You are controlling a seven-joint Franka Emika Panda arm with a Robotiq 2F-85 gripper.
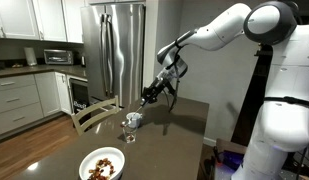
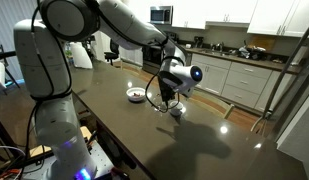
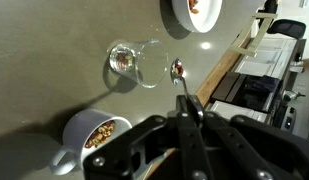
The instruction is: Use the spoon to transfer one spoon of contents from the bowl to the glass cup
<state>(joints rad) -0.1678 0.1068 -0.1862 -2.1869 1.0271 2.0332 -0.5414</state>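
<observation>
In the wrist view, a white mug [image 3: 92, 138] is sitting at the lower left on the dark counter [image 3: 54, 60], with brown pieces showing inside it. To its right the glass cup [image 3: 134, 62] is standing upright. It is looking clear, and some brown pieces are showing in it, so the transfer is probably partly done.

Just beside the cup's right side the spoon [image 3: 180, 85] is hanging with its scoop end near the rim but not over the opening. The scoop is carrying some reddish-brown pieces. The hand [image 3: 187, 112] is clenching the thin handle from below, its fingers pressed tight together on it.

Further right, at the top edge, the bowl [image 3: 172, 18] is lying well apart from the spoon, with the contents [image 3: 197, 5] heaped inside. An exterior view is showing the same bowl [image 1: 85, 160] near the counter's front.

By this layout the spoon is already gripped. The tipping into the cup is remaining.
</observation>
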